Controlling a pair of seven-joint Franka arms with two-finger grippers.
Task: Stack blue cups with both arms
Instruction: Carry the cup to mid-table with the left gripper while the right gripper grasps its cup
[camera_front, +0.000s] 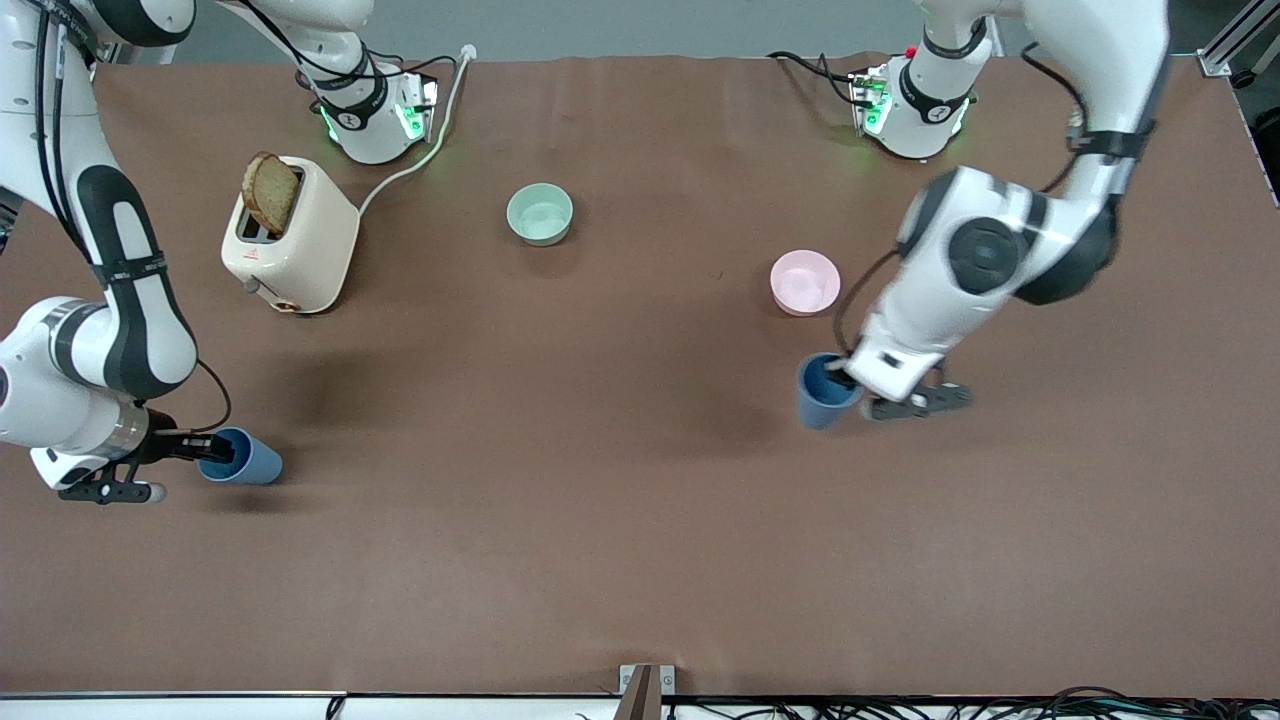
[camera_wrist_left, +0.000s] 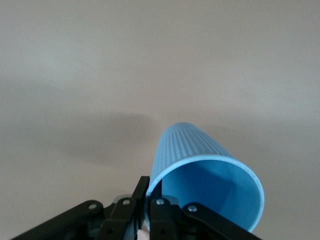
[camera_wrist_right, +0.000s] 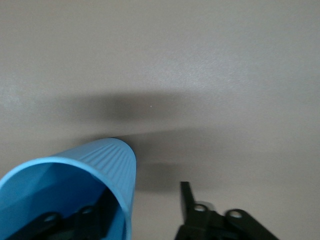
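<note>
One blue cup (camera_front: 822, 398) is held up above the brown table toward the left arm's end, nearer the front camera than the pink bowl. My left gripper (camera_front: 848, 383) is shut on its rim, one finger inside and one outside, as the left wrist view shows: gripper (camera_wrist_left: 150, 192), cup (camera_wrist_left: 200, 145). This cup is off the table. The other blue cup (camera_front: 245, 460) stands at the right arm's end. My right gripper (camera_front: 185, 470) is open astride its wall: gripper (camera_wrist_right: 142, 205), cup (camera_wrist_right: 100, 160), with one finger inside and the other well clear outside.
A cream toaster (camera_front: 300, 245) with a slice of bread (camera_front: 270, 192) and its white cable stands near the right arm's base. A mint-green bowl (camera_front: 540, 213) and a pink bowl (camera_front: 805, 282) sit farther from the front camera than the cups.
</note>
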